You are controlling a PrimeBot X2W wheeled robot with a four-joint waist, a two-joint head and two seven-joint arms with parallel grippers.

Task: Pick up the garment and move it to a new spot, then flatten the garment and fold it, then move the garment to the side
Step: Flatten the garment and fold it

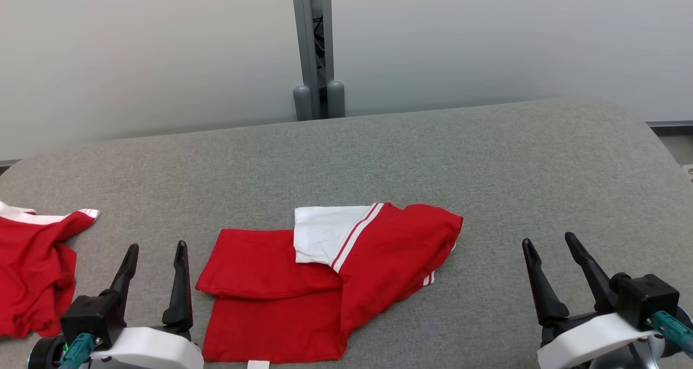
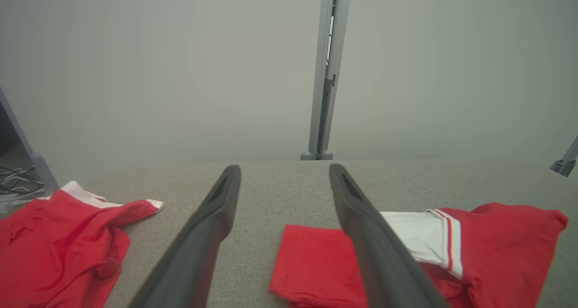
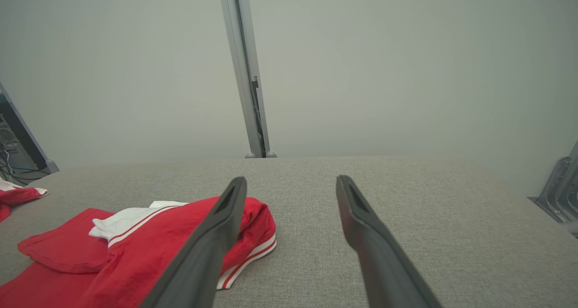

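**Folded red-and-white garment lying between two open sets of jaws**

Item: a red fabric garment with a white panel and red-and-white striped trim [image 1: 325,282] is lying at the near middle of the grey fabric-covered desk [image 1: 487,158]. It is sitting between the two sets of jaws and touching neither. The left jaws are standing just beside its left edge, and the right jaws are standing well apart from its right edge.

Arms: the white left arm [image 1: 146,350] and white right arm [image 1: 587,339] are showing at the lower corners of the head view. Their long dark fingers [image 1: 178,288] are pointing away across the desk. Both sets of jaws are standing spread and holding nothing.

Condition: the red lower layers are lying flat, one flap overlapping another. The white panel is lying on top at the centre. The right part is bunching and wrinkling, with a striped hem peeking out beneath.

Also: a second, crumpled red-and-white garment [image 1: 32,271] is lying at the desk's left edge.
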